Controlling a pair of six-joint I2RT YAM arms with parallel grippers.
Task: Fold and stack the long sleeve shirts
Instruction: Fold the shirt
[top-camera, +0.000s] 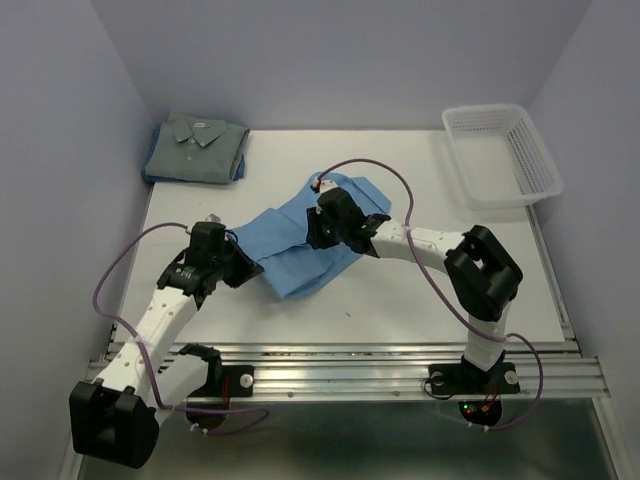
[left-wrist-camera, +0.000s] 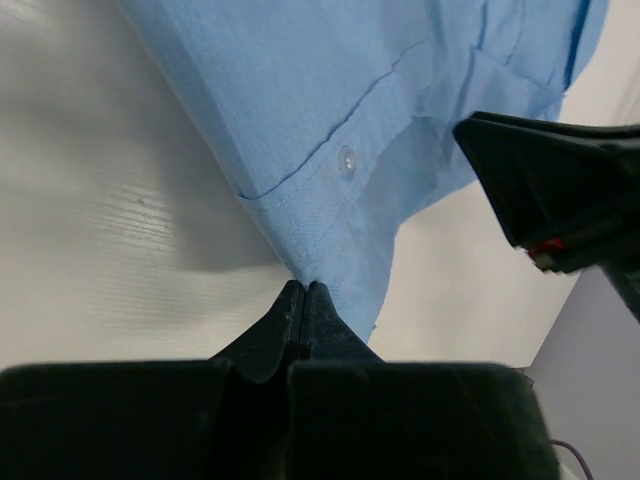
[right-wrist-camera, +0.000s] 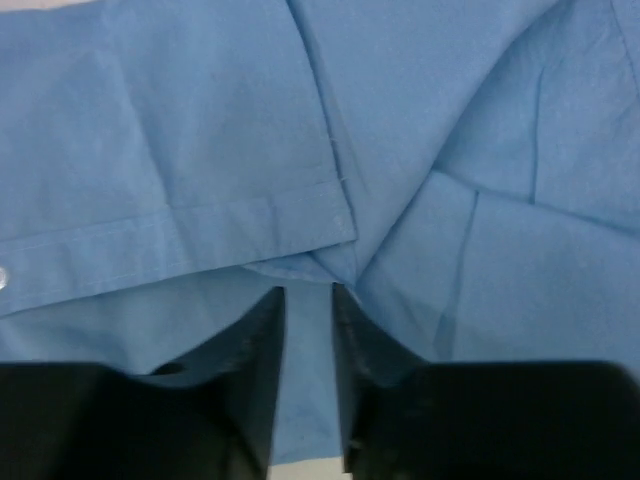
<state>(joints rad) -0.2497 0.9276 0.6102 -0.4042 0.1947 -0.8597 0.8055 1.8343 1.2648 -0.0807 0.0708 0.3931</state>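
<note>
We see the blue shirt (top-camera: 290, 250) as thin woven cloth, matt, with fine stitched hems and a small glossy plastic button (left-wrist-camera: 347, 160). The grey shirt (top-camera: 197, 148) is matt cloth too. The table (top-camera: 400, 300) looks smooth, white and matt, faintly grained up close. The basket (top-camera: 512, 196) is white plastic mesh, the rail (top-camera: 350, 365) brushed metal, and the left gripper (left-wrist-camera: 303, 290) dull black plastic.

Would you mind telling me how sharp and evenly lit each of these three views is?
Top external: soft even light, sharp throughout, only faint shadows on the table. Left wrist: the fingers are near-black silhouettes; the light blue shirt shadows the table. Right wrist: the shirt's stitching is crisp, the fingers dark and soft-edged.
</note>
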